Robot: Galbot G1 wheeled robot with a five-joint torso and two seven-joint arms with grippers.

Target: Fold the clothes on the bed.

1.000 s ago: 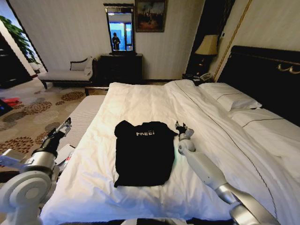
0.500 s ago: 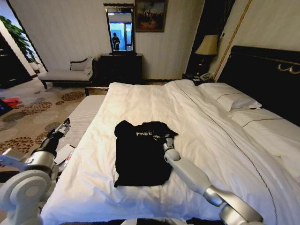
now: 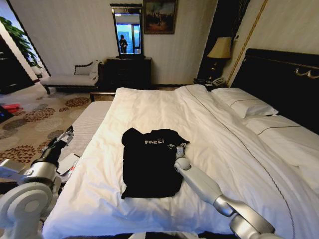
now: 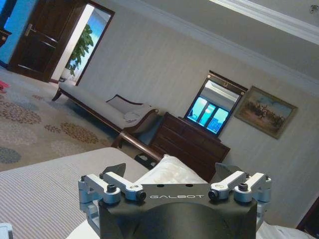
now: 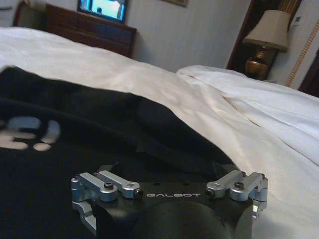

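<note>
The clothes, a black T-shirt [image 3: 149, 167] with white lettering, lie flat in the middle of the bed [image 3: 149, 104]. In the head view my right gripper [image 3: 179, 148] rests at the shirt's right sleeve, just right of the lettering. The right wrist view shows that gripper [image 5: 163, 167] open, low over the black shirt [image 5: 75, 124], with nothing pinched between its fingers. My left gripper [image 3: 68, 133] hangs off the bed's left side, away from the shirt, and is open [image 4: 171, 172].
Pillows [image 3: 245, 104] and a dark headboard [image 3: 284, 74] lie to the right. A grey striped bench [image 3: 88, 124] runs along the bed's left side, with a white flat object [image 3: 68, 163] near my left arm. A chaise longue [image 3: 70, 77] and a dresser [image 3: 127, 72] stand at the far wall.
My right gripper has swung left, from the white sheet beside the shirt onto its right sleeve. The left arm has barely moved.
</note>
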